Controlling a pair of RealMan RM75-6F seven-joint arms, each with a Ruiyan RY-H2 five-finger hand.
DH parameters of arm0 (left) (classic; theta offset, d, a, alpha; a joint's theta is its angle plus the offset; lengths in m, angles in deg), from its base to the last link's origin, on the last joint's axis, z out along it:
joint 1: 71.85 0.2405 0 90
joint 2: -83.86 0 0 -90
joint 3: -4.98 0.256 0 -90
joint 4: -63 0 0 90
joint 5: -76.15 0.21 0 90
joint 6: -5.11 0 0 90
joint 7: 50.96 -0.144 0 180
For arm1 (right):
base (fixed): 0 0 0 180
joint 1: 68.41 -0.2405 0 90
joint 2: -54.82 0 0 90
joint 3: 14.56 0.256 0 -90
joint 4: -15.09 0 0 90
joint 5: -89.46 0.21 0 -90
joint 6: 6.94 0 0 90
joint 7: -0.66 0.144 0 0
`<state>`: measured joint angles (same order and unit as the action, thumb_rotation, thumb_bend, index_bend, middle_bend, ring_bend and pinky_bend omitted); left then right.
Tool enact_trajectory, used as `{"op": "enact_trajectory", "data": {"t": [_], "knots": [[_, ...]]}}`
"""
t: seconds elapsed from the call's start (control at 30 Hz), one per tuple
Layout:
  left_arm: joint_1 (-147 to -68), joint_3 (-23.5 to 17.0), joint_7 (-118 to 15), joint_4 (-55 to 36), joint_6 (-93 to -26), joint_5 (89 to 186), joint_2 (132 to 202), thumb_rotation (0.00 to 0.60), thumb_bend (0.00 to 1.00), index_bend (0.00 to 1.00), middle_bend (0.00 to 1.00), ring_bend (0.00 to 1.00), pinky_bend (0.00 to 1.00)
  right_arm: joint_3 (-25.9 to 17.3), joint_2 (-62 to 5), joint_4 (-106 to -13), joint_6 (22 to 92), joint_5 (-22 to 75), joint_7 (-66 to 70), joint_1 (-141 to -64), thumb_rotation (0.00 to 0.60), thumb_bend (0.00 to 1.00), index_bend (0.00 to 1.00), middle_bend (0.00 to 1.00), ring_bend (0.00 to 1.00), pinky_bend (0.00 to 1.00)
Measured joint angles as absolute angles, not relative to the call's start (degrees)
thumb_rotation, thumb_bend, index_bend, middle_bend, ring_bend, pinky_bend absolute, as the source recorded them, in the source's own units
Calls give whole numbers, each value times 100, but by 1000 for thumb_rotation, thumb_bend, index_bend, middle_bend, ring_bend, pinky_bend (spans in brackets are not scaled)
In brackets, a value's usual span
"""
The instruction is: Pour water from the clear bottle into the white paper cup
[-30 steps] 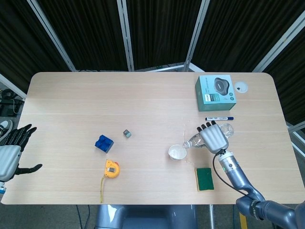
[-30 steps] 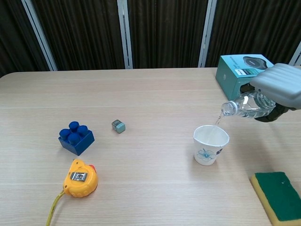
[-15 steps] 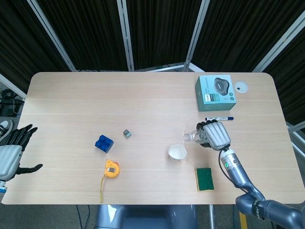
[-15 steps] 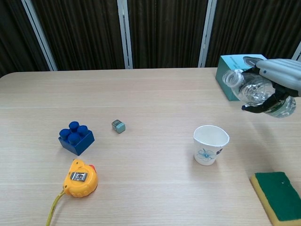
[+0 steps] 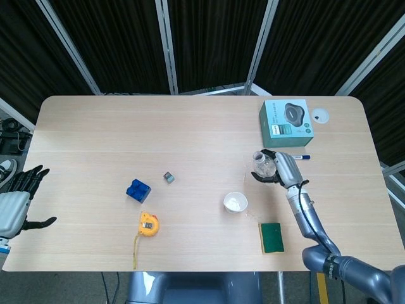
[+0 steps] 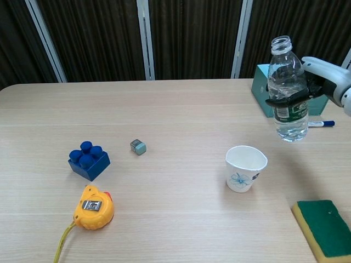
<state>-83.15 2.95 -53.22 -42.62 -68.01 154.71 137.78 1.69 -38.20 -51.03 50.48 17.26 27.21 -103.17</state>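
Note:
My right hand (image 6: 323, 82) (image 5: 283, 168) grips the clear bottle (image 6: 286, 87) (image 5: 261, 164) around its middle. The bottle is upright and uncapped, lifted off the table, up and to the right of the white paper cup (image 6: 245, 168) (image 5: 235, 202). The cup stands upright on the table with a blue print on its side. My left hand (image 5: 14, 202) rests at the table's left edge with its fingers spread, holding nothing; only the head view shows it.
A green sponge (image 6: 327, 226) lies near the front right. A teal box (image 5: 286, 122) and a marker pen (image 5: 297, 156) sit behind the bottle. A blue brick (image 6: 89, 160), a small grey cube (image 6: 138, 146) and a yellow tape measure (image 6: 94, 207) lie on the left half.
The bottle went from tilted with water running into the cup to upright. My right hand lifted it up and back, away from the cup. The left hand stayed still.

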Motion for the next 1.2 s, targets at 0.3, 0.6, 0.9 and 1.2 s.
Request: {"op": "enact_trajectory", "data": {"t": [0.3,0.6,0.9,1.2], "knots": [[-8343,292,-5387,-4289,-6735,15378,13787,600,0,0,0,0,0,497,-4546,-4010,4669,1963,4136,-10496,600,535,497,623,540,481],[-8361,291,-5416,-4289,-6688,15318,13794,600,0,0,0,0,0,505,-5175,-3070,4771,1770,4878,-10619,600,510,491,617,529,469],[-8361,292,-5369,-4289,-6684,15318,13768,600,0,0,0,0,0,406,-5369,-2632,4828,1609,5150,-10654,600,365,450,548,431,391],[-8352,311,-5355,-4292,-6704,15376,13760,600,0,0,0,0,0,276,-5317,-2537,4803,1488,5436,-10572,600,121,323,406,317,390]]}}
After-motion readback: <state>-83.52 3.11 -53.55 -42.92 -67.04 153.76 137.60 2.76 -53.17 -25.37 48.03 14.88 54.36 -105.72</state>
